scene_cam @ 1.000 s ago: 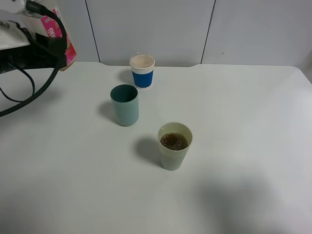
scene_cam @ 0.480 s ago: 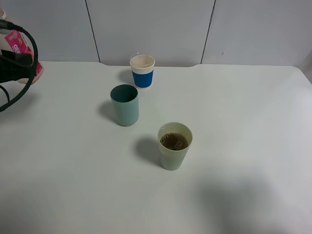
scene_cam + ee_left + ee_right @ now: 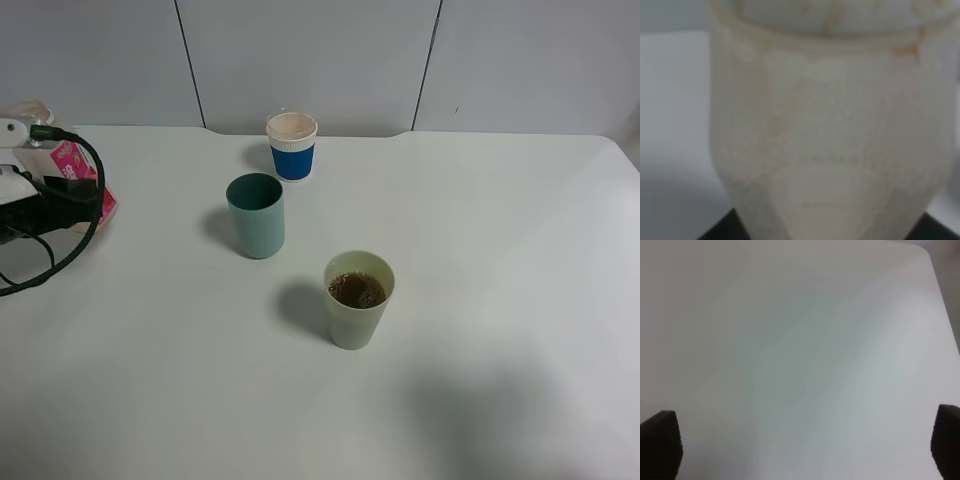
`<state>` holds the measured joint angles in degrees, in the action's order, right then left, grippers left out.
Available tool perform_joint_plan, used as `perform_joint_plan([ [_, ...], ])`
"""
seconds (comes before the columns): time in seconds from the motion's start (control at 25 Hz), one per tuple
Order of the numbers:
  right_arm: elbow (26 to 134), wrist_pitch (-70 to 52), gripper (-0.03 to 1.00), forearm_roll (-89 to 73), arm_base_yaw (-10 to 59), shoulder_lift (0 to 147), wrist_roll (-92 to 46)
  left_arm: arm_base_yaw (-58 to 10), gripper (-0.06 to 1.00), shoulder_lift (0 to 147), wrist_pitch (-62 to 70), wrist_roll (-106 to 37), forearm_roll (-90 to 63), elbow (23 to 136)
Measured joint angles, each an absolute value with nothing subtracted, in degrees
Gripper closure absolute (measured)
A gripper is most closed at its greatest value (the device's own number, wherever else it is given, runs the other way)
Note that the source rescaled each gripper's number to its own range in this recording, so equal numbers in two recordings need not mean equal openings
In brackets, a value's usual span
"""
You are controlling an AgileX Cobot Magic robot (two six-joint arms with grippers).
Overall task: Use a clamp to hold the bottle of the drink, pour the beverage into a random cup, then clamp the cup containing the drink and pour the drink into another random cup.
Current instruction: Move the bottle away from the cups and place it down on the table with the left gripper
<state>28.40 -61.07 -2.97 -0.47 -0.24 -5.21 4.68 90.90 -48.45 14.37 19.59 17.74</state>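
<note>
Left arm (image 3: 28, 196) white-black, looped black cable (image 3: 86, 240); right fingers (image 3: 660, 440) black.

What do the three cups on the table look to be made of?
Yellow-green cup: probably plastic, with a matte, smooth wall in one even colour. Teal cup: probably plastic too, matte and uniform outside, darker inside. White cup: likely paper, going by its thick pale rim and blue sleeve band, though that is not certain from this view.

Pink-labelled bottle (image 3: 78, 168), apparently empty, far left; brown beverage (image 3: 357, 290) in yellow-green cup (image 3: 354, 326), near teal cup (image 3: 257, 232).
</note>
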Motion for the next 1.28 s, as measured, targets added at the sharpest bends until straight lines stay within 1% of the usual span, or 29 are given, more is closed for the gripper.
perform_joint_plan([
  [0.2, 28.4, -61.1, -0.03, -3.0, -0.5, -0.2, -5.2, 4.7, 0.94, 97.2, -54.5, 14.4, 21.6, 17.5],
  [0.52, 28.4, -61.1, -0.03, -3.0, -0.5, -0.2, -5.2, 4.7, 0.94, 104.3, -56.4, 10.9, 22.1, 17.5],
  [0.8, 28.4, -61.1, -0.03, -3.0, -0.5, -0.2, -5.2, 4.7, 0.94, 105.8, -58.9, 9.6, 22.1, 17.5],
  [1.28, 28.4, -61.1, -0.03, -3.0, -0.5, -0.2, -5.2, 4.7, 0.94, 105.8, -58.9, 9.5, 22.1, 17.5],
])
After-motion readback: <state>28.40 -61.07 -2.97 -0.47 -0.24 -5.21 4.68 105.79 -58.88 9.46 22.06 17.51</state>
